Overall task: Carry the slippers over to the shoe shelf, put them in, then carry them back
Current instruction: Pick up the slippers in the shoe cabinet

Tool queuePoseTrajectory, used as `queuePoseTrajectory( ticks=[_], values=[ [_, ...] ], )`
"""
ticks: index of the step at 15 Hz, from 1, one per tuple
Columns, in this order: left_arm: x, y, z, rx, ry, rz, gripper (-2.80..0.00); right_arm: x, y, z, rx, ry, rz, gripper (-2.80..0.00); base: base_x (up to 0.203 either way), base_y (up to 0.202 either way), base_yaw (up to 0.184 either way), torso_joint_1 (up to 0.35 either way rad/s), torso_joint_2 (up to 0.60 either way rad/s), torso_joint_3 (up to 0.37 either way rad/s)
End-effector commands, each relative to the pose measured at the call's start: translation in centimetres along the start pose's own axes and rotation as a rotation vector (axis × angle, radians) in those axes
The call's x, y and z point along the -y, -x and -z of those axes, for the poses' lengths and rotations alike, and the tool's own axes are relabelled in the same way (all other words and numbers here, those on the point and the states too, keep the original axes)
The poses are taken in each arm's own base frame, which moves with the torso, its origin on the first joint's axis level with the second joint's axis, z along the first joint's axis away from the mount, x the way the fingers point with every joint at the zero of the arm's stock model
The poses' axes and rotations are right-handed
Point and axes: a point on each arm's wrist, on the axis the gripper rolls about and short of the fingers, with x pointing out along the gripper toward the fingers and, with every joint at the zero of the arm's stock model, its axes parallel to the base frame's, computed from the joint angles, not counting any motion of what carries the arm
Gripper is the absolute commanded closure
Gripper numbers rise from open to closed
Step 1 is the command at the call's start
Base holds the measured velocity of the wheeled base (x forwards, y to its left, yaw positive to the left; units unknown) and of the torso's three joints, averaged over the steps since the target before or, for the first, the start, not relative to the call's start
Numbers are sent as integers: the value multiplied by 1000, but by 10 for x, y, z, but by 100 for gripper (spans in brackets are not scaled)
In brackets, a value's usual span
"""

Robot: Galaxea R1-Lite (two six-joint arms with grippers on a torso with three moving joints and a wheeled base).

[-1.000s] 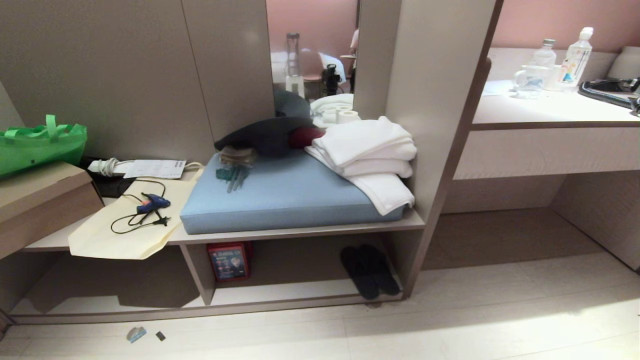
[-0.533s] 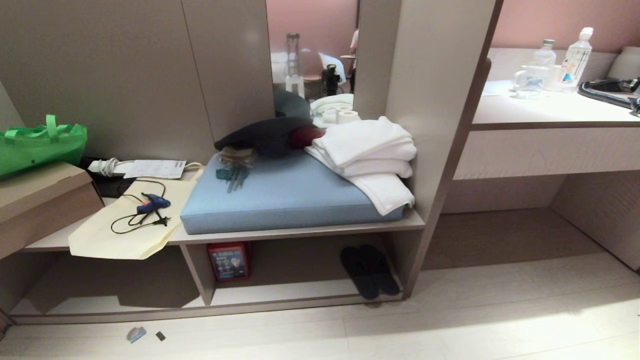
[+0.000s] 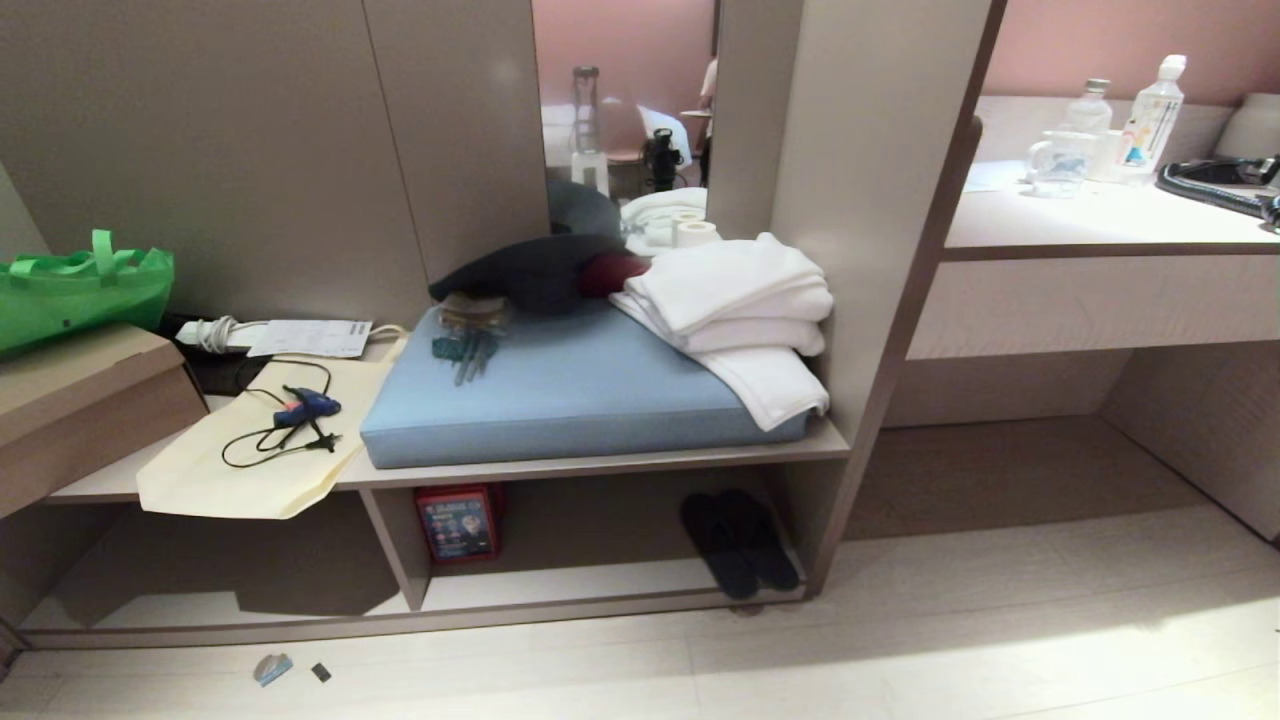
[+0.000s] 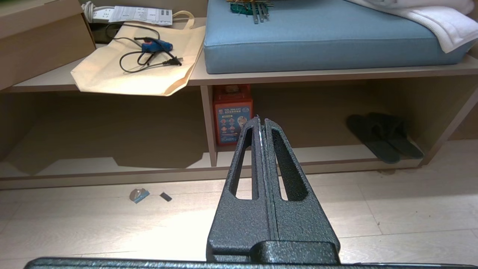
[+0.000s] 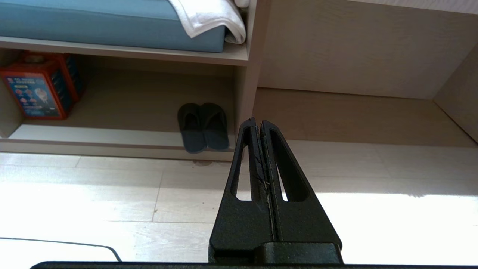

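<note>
The dark grey slippers (image 3: pixel 740 540) lie side by side in the right end of the shoe shelf (image 3: pixel 560 585), their front ends overhanging its pale bottom board. They also show in the left wrist view as slippers (image 4: pixel 384 136) and in the right wrist view as slippers (image 5: pixel 203 127). My left gripper (image 4: pixel 260 119) is shut and empty, held over the floor well short of the shelf. My right gripper (image 5: pixel 258 121) is also shut and empty, back over the floor, a little right of the slippers. Neither arm appears in the head view.
A red box (image 3: pixel 458 522) stands in the shelf beside the vertical divider (image 3: pixel 395 545). Above are a blue cushion (image 3: pixel 560 395), white towels (image 3: pixel 735 300), a cream tote bag with a glue gun (image 3: pixel 305 408). Small scraps (image 3: pixel 272 668) lie on the floor. A desk counter (image 3: pixel 1100 215) is at right.
</note>
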Motion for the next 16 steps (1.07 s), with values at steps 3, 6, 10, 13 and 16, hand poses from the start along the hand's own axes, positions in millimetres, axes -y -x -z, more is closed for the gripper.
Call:
queuePoseTrajectory(
  ticks=[3,6,10,13,16],
  values=[
    [0,-1,2,-8,0,-1,0,0,0,0,-1,0,-1,0,0,0,0,0,0,0],
    [0,-1,2,-8,0,-1,0,0,0,0,-1,0,0,0,0,0,0,0,0,0],
    [0,-1,2,-8,0,-1,0,0,0,0,-1,0,0,0,0,0,0,0,0,0],
    [0,-1,2,-8,0,-1,0,0,0,0,-1,-1,0,0,0,0,0,3,2,-33],
    [0,-1,2,-8,0,-1,0,0,0,0,-1,0,0,0,0,0,0,1,0,-162]
  ],
)
